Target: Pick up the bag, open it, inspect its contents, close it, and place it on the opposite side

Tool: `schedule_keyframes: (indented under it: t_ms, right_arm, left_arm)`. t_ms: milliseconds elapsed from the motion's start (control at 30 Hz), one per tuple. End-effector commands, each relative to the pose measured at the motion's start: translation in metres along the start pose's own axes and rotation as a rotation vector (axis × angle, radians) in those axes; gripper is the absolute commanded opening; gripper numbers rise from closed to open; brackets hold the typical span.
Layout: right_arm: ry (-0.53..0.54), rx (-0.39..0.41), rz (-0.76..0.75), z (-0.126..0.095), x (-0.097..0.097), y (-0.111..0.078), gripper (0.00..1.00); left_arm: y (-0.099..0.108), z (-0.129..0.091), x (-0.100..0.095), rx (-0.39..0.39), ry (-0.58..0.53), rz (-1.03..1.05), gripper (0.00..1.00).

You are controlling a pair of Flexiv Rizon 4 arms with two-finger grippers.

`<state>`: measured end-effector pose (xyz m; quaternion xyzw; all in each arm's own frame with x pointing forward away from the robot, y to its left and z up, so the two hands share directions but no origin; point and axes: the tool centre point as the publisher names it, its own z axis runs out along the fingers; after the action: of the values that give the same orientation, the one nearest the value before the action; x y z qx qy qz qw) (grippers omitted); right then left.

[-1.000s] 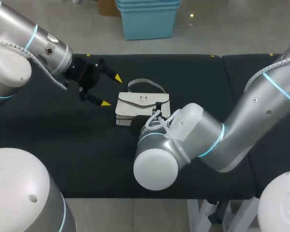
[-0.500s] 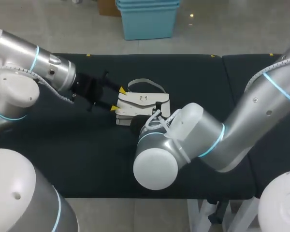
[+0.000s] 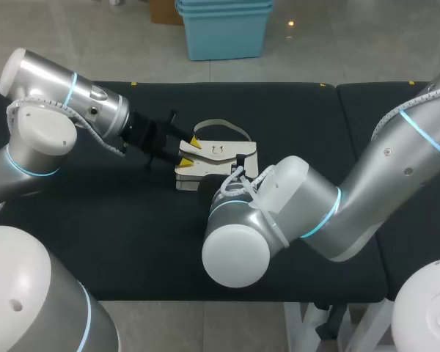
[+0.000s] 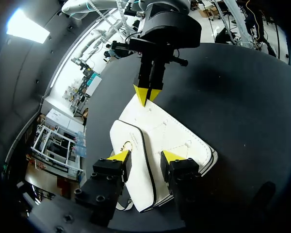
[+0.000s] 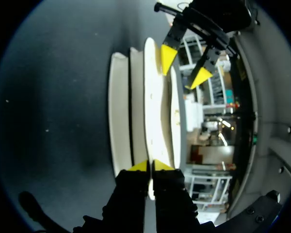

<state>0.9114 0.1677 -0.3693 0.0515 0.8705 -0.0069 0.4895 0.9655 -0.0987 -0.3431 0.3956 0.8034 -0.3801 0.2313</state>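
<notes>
A white flap bag (image 3: 220,155) with a grey strap (image 3: 221,125) lies in the middle of the black table (image 3: 95,220). My left gripper (image 3: 190,152) stands at its left end. In the left wrist view this left gripper (image 4: 145,156) is open, its yellow tips astride the bag's (image 4: 160,128) black-trimmed flap edge. At the bag's far end my right gripper (image 4: 146,93) is pinched. In the right wrist view the right gripper (image 5: 150,166) is shut on a thin white layer of the bag (image 5: 136,111), and the left gripper (image 5: 183,65) shows at the other end. My right wrist hides this gripper in the head view.
The bulky wrist of my right arm (image 3: 257,220) hangs over the table just in front of the bag. A seam (image 3: 339,147) splits the table top towards the right. Bare black surface lies to the left and front.
My left arm has moved right, bringing its gripper from beside the bag onto the bag's left end, and its fingers have narrowed. The right arm and the bag have stayed put.
</notes>
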Motion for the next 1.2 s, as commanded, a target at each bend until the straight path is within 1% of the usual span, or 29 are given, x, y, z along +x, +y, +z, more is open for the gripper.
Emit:
schedule_keyframes:
  t_ms: [33,167,267,300,333,367,600,733,800,833,867,933,1067,1100,1133,1200]
  right_arm:
    - [-0.012,-0.058,0.000,0.003,0.004,-0.003,0.00]
    - [-0.012,-0.058,0.000,0.003,0.004,-0.003,0.00]
    - [-0.012,-0.058,0.000,0.003,0.004,-0.003,0.00]
    - [-0.012,-0.058,0.000,0.003,0.004,-0.003,0.00]
    - [-0.012,-0.058,0.000,0.003,0.004,-0.003,0.00]
    - [-0.012,-0.058,0.000,0.003,0.004,-0.003,0.00]
    - [-0.012,-0.058,0.000,0.003,0.004,-0.003,0.00]
    - [-0.012,-0.058,0.000,0.003,0.004,-0.003,0.00]
    - [-0.012,-0.058,0.000,0.003,0.004,-0.003,0.00]
    - [-0.012,-0.058,0.000,0.003,0.004,-0.003,0.00]
    - [-0.012,-0.058,0.000,0.003,0.004,-0.003,0.00]
    - [-0.012,-0.058,0.000,0.003,0.004,-0.003,0.00]
    - [-0.012,-0.058,0.000,0.003,0.004,-0.003,0.00]
    - [-0.012,-0.058,0.000,0.003,0.004,-0.003,0.00]
    - [-0.012,-0.058,0.000,0.003,0.004,-0.003,0.00]
    - [-0.012,-0.058,0.000,0.003,0.004,-0.003,0.00]
  left_arm:
    - [0.011,0.012,-0.001,0.031,-0.013,0.013,0.35]
    - [0.014,0.021,-0.003,0.027,-0.014,0.038,0.40]
    - [0.015,0.027,-0.004,0.014,-0.011,0.059,0.39]
    - [0.015,0.029,-0.005,0.008,-0.012,0.060,0.34]
    - [0.015,0.030,-0.006,0.005,-0.013,0.060,0.25]
    - [0.016,0.030,-0.008,0.000,-0.017,0.055,0.00]
    - [0.015,0.019,-0.019,-0.003,-0.030,-0.025,0.00]
    - [0.014,0.012,-0.029,-0.006,-0.002,-0.107,0.00]
    - [0.013,0.007,-0.036,0.008,0.009,-0.168,0.00]
    - [0.014,0.005,-0.039,-0.001,0.021,-0.197,0.00]
    - [0.014,0.004,-0.042,0.017,0.024,-0.224,0.00]
    - [0.017,0.001,-0.049,0.023,0.041,-0.274,0.00]
    - [0.024,-0.002,-0.059,0.070,0.074,-0.379,0.00]
    - [0.025,-0.002,-0.060,0.059,0.082,-0.395,0.00]
    - [0.027,-0.001,-0.061,0.070,0.094,-0.422,0.00]
    - [0.031,0.000,-0.061,0.067,0.109,-0.467,0.00]
